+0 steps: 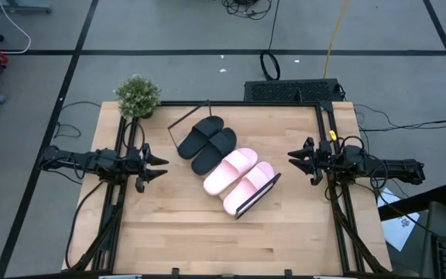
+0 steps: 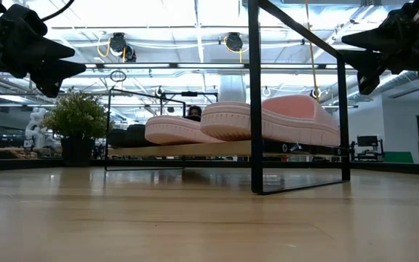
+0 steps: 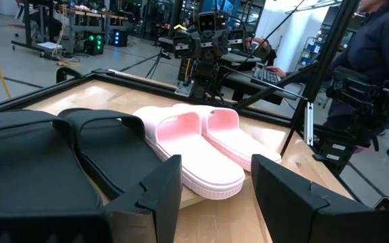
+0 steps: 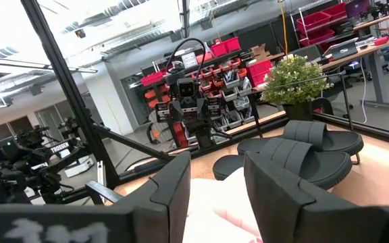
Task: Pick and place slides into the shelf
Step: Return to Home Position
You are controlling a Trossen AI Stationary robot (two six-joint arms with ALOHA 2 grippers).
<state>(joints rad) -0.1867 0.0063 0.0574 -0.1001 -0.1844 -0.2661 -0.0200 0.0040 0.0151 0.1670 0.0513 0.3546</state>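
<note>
The black pair of slides [image 1: 207,141] and the pink pair [image 1: 240,180] lie side by side on the shelf [image 2: 195,149], soles down on its light-wood board. The shelf runs diagonally across the table's middle and has black wire frames [image 1: 183,124] at both ends. My left gripper [image 1: 161,166] hovers open left of the shelf, above the table, pointing at the slides [image 3: 201,145]. My right gripper [image 1: 291,159] hovers open to the right, also pointing at the shelf. In the low view both grippers [image 2: 68,62] [image 2: 351,47] stay high above the tabletop.
A potted plant [image 1: 138,96] stands at the table's far left corner. A black frame [image 1: 320,108] runs along the table's far edge and both sides. Bare wood [image 1: 207,240] lies between the shelf and the near edge. A person [image 3: 377,61] sits beyond the table.
</note>
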